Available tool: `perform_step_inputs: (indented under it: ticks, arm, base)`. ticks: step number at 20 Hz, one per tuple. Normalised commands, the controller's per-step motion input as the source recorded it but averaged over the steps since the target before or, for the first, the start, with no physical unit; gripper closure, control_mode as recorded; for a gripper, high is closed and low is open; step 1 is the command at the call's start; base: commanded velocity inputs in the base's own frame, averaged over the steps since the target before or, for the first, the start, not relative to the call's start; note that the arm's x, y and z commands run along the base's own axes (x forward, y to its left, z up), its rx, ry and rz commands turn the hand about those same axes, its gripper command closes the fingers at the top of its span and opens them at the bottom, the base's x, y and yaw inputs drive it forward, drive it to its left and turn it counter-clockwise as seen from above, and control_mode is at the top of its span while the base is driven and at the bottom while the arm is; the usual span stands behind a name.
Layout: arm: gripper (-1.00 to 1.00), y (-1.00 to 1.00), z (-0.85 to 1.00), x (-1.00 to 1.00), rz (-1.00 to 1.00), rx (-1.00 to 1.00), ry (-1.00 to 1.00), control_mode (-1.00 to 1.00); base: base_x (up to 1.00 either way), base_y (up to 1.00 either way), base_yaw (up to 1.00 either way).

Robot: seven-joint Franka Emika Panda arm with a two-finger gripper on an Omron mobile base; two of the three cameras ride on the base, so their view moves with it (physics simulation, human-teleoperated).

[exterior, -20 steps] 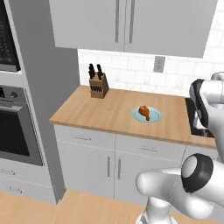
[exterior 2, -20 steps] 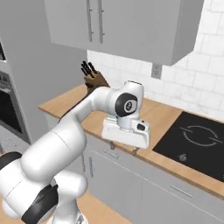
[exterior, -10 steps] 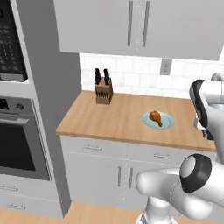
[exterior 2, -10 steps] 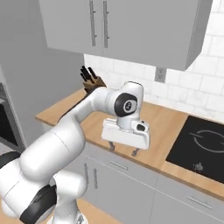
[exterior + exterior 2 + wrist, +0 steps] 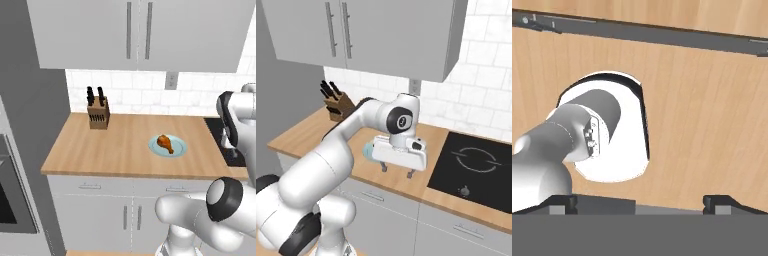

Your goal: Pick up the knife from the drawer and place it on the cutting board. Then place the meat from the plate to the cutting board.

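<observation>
Left base view: wooden counter [image 5: 120,150] under grey wall cabinets [image 5: 137,32]. The plate [image 5: 168,147], pale blue, sits right of centre on the counter, with the meat [image 5: 166,142], orange-brown, lying on it. Knife block [image 5: 98,115] with black handles stands at the back left, near the tiled wall, well apart from the plate. Drawer fronts [image 5: 90,186] below the counter edge are shut; the knife cannot be seen. Dark oven [image 5: 10,200] at far left.

Right base view: the arm reaches over the counter's front edge. The claw [image 5: 397,171] hangs there pointing down, its two fingers [image 5: 384,167] spread wide, nothing between them. A sliver of the plate [image 5: 368,149] shows just behind the hand. Knife block [image 5: 337,104] at back left. Black cooktop [image 5: 476,162] to the right of the hand.

Hand view: looking straight down at wood-grain floor [image 5: 712,125]; finger tips [image 5: 722,202] far apart at the bottom, empty.
</observation>
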Motion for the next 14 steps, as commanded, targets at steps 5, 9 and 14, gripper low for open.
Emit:
perform_step_inputs:
  ticks: [5,9,14]
  arm:
    - [-1.00,0.00,0.00,0.00,0.00,0.00,0.00,1.00]
    - [-1.00,0.61,-0.38,0.31,0.10,0.01,-0.02,-1.00]
    - [-1.00,0.63,-0.64,0.80,0.39,0.00,-0.11,-1.00]
  base:
    - [0.38,0.11,-0.23]
    - [0.12,0.13,0.00]
    - [0.00,0.00,0.00]
